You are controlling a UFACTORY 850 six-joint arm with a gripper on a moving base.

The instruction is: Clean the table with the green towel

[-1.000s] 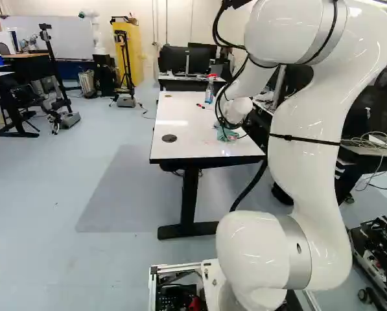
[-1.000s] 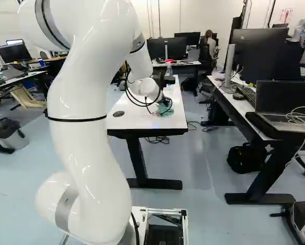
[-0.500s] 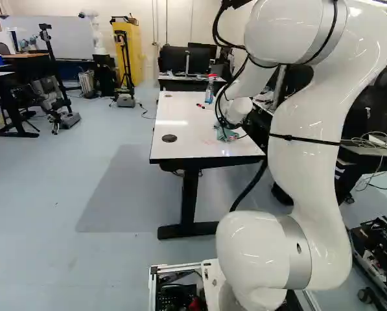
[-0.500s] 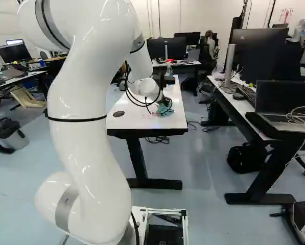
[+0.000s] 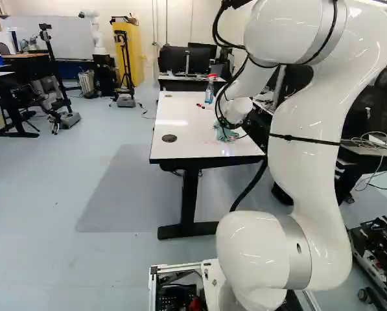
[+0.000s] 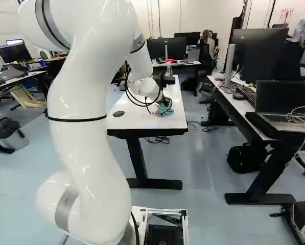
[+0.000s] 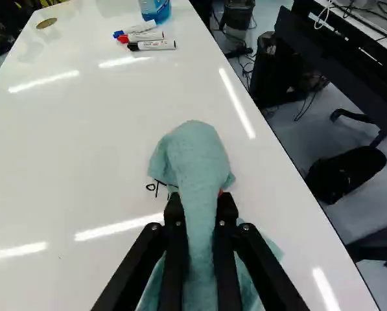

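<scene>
Little change against the pictures from half a second and a second ago: base in the same spot, arm [image 5: 313, 129] in nearly the same pose, towel at about the same place on the table; any shift of either too slight to be sure of. Markers, bottle and round table inset [image 5: 169, 138] unmoved. Claw: black gripper [image 6: 165, 101] low over the near part of the table, at its right-hand side. In the wrist view the gripper [image 7: 199, 201] stands narrow, a fold of the green towel [image 7: 196, 155] pinched between its two fingers, cloth touching both. Towel on the white table [image 7: 83, 142], near the long right-hand edge, bunched rather than flat. Long axis runs in line with the gripper, rounded end pointing ahead, toward the side of the table where three capped markers [image 7: 146, 37] lie just this side of the blue bottle [image 7: 155, 9]; axis slanted to the table's edge. Loose cloth flares out on both sides of the fingers. Black handwriting [image 7: 155, 186] shows right beside the towel, partly covered by it.
</scene>
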